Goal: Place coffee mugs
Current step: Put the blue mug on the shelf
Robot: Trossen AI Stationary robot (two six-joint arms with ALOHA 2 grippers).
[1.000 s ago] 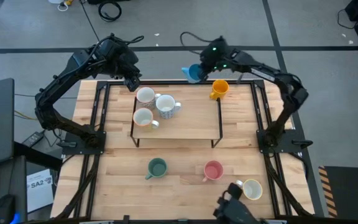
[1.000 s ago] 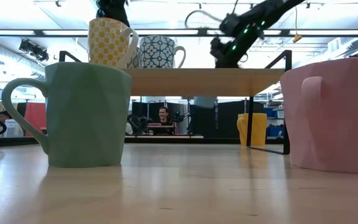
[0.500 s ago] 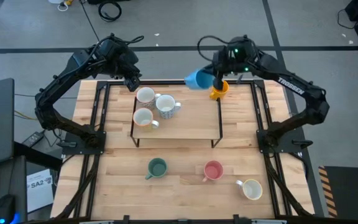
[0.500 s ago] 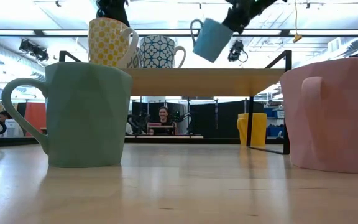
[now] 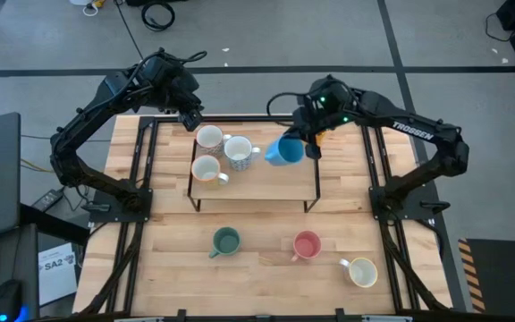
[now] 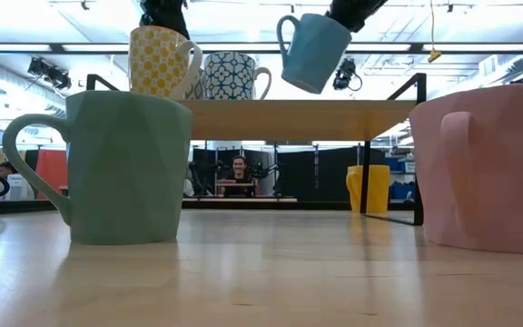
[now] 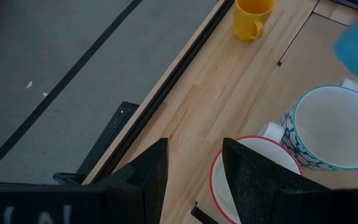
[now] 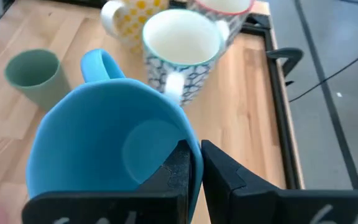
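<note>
My right gripper [image 5: 305, 143] is shut on the blue mug [image 5: 284, 150], which is above the raised wooden shelf [image 5: 271, 183]; in the low view the blue mug [image 6: 311, 50] hangs tilted over it. Three mugs stand on the shelf's left part: a red-rimmed white one [image 5: 208, 137], a blue-patterned one [image 5: 239, 152] and a yellow-patterned one [image 5: 206, 168]. My left gripper [image 7: 193, 174] is open and empty above the shelf's far left corner. The orange-yellow mug [image 7: 252, 15] stands on the table beyond the shelf. The green [image 5: 226, 240], pink [image 5: 307, 244] and cream [image 5: 362, 271] mugs stand near the front. My right gripper pinches the blue mug's wall at the rim [image 8: 188, 146], on the side opposite the handle [image 8: 98, 62], one finger inside the cup and one outside. The fingers come from above and the far right. The mug hangs tilted and clear of the shelf, handle toward the table's left.
The shelf's right half [image 5: 293, 179] is bare wood. Black rails [image 5: 141, 170] run along both sides of the table. In the low view the green mug [image 6: 107, 163] and pink mug [image 6: 488, 168] stand close to the camera. A person [image 6: 239, 173] sits in the room behind.
My right gripper has lifted the blue mug from the table's far edge behind the shelf and carried it toward the near edge, over the shelf top, tilted. A dark shape by the cream mug at the near edge has gone.
</note>
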